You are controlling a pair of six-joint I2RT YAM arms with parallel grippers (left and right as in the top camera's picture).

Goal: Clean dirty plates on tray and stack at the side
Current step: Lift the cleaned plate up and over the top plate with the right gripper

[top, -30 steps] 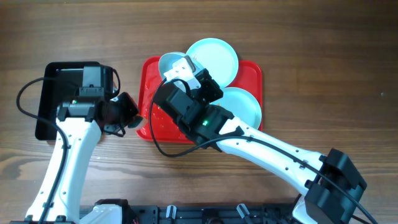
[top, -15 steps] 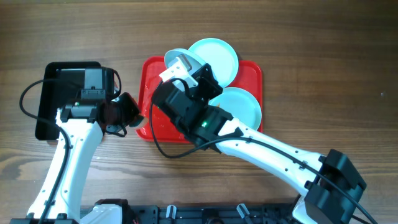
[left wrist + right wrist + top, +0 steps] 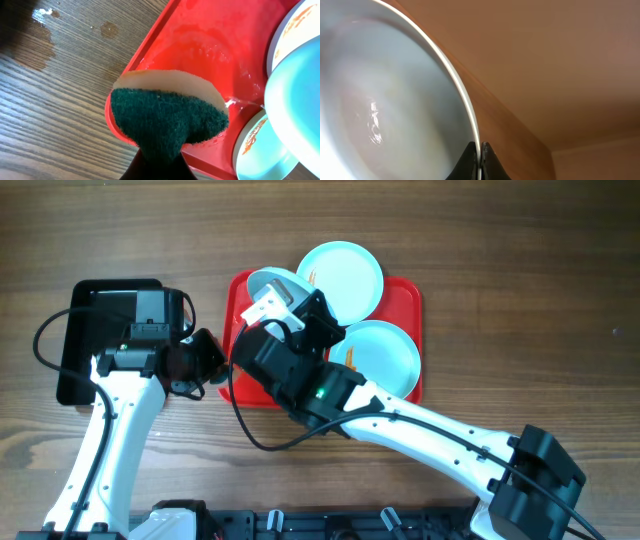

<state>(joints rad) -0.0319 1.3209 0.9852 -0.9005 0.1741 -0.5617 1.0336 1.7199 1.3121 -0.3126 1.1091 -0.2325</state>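
Tilting steeply, one pale blue plate (image 3: 272, 282) is held by its rim in the right claw (image 3: 480, 149), whose jaws are pressed tight on the edge, above the upper left corner of the red tray (image 3: 408, 292) as seen from overhead. A second plate (image 3: 345, 275) is laid partly over the tray's far rim, and a third plate (image 3: 385, 355) is set on its right side; orange smears are seen on both. A sponge (image 3: 167, 115), green side outward, is clamped in the closed left claw (image 3: 213, 363) at the tray's left rim. A black tray (image 3: 75, 350) is seen on the wooden surface (image 3: 520, 300), further left.
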